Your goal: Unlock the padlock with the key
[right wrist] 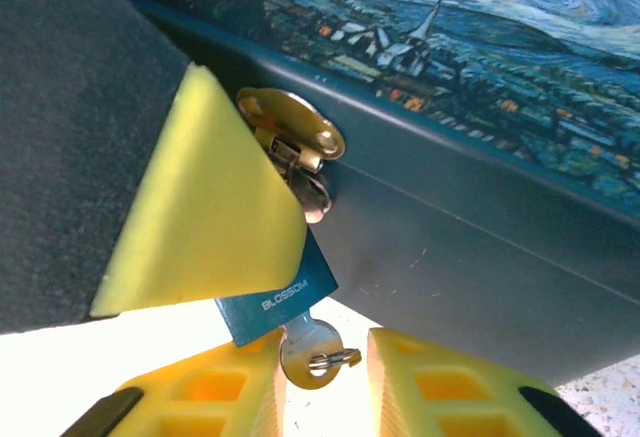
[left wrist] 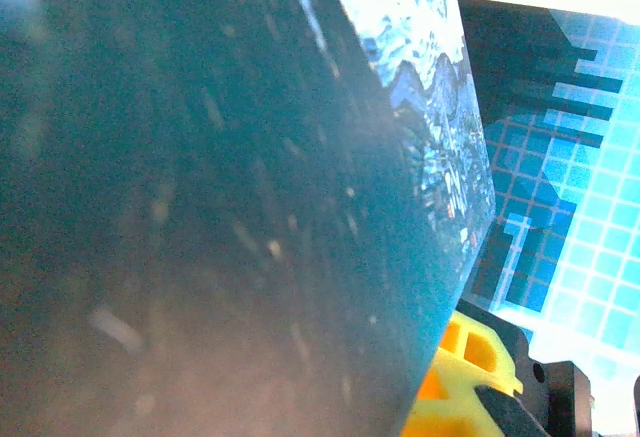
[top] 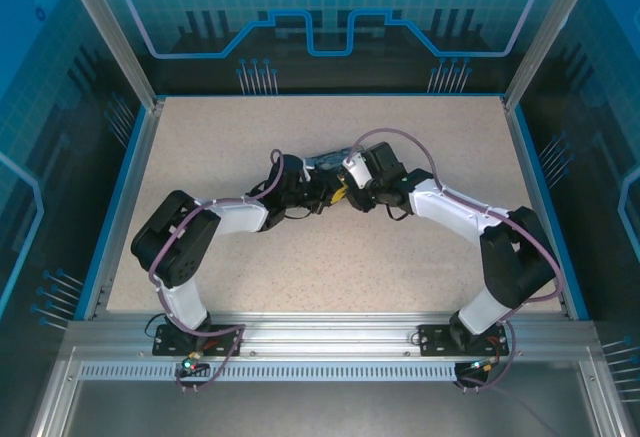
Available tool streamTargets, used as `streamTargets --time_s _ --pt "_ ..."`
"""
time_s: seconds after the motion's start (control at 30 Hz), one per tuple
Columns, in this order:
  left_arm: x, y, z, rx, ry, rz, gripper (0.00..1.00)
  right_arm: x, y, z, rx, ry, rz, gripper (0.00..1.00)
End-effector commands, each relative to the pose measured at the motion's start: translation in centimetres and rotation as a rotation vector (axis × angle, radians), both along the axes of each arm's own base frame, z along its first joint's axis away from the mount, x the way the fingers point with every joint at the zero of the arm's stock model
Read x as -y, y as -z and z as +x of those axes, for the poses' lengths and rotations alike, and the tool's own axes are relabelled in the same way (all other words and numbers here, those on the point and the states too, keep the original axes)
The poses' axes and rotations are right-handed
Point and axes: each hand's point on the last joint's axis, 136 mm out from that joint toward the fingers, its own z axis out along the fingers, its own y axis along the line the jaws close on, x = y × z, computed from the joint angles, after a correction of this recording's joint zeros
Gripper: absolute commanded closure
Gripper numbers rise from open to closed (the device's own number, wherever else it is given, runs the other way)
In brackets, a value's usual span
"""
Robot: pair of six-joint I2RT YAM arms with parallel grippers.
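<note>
Presently, both arms are bent at the elbow and reach inward, meeting at the middle of the table (top: 330, 277). The left arm (top: 235, 219) rises from its base to an elbow out on the left, and its forearm then runs toward the centre. The right arm (top: 455, 212) mirrors it from the other side.

The two claws converge on the near face of a dark blue box with a night-sky print (right wrist: 480, 207). The padlock (right wrist: 275, 302), blue-bodied and marked BLOSSOM, hangs from the brass hasp (right wrist: 295, 132) on that face.

The left claw (top: 320, 195) is clenched on the padlock. One yellow pad (right wrist: 215, 227) covers the upper body, and the opposing finger is hidden behind it.

The key (right wrist: 310, 352) sits in the padlock's lower end, its silver bow and small ring hanging below.

The right claw (right wrist: 322, 372) is released. Its yellow fingers stand on either side of the bow, with a gap visible on the right side.
</note>
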Motion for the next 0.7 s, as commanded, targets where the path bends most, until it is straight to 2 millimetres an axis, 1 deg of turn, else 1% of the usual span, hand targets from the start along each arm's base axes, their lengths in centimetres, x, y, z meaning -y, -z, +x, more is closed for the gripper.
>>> streamTargets --time_s 0.0,0.2,0.43,0.57,0.6,0.67 --pt "0.5 -2.9 0.2 0.057 0.037 -0.040 1.00 -0.9 -1.6 0.7 0.026 -0.013 0.064 0.79" --pt "0.5 -2.8 0.2 0.062 0.040 -0.034 1.00 -2.5 -2.8 -0.3 -0.034 -0.073 0.179 1.00" --pt "0.3 -2.2 0.0 0.067 0.038 -0.028 1.00 -3.1 -4.1 -1.0 -0.117 -0.097 0.327 1.00" --pt "0.2 -2.2 0.1 0.075 0.036 -0.024 1.00 -2.5 -4.6 -1.4 -0.140 -0.092 0.345 0.68" --pt "0.1 -2.2 0.1 0.077 0.035 -0.023 1.00 -2.1 -4.9 -1.6 -0.145 -0.085 0.356 0.63" --pt "0.1 -1.9 0.1 0.074 0.035 -0.016 1.00 -1.1 -5.6 -1.9 -0.154 -0.060 0.395 0.59"
